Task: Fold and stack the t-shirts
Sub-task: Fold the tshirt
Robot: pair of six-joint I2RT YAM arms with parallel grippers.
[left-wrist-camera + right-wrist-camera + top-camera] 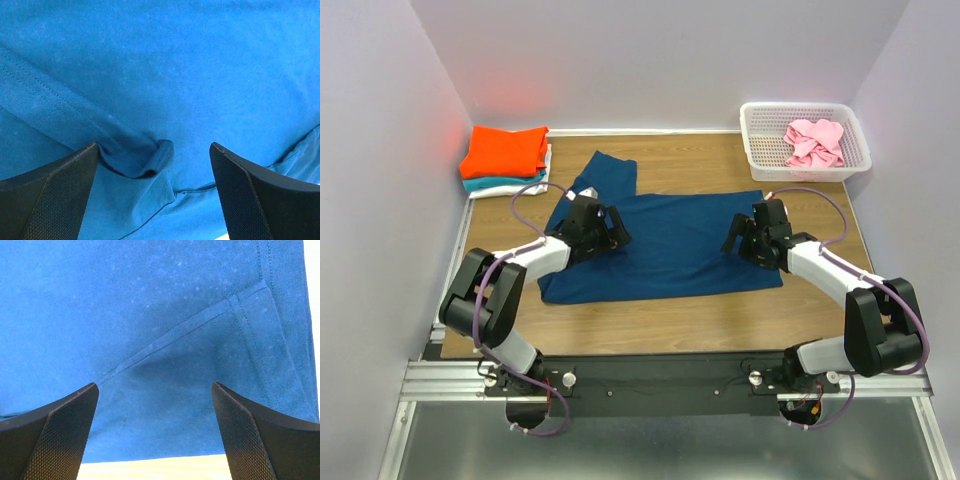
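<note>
Left pincer (608,228) and right pincer (738,236) both hang wide open over the blue shirt (670,255) spread across the table (700,160), so we should grab matching edges and lift together, no bunching.

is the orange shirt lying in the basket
No, the orange t-shirt lies folded at far left on the table; the basket holds a pink t-shirt.

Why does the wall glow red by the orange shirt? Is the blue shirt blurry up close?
Top external view: a reddish glow on the wall beside the orange shirt, likely bounced light. Both wrist views: the blue shirt is sharp, stitching clear, and a brighter blue.
</note>
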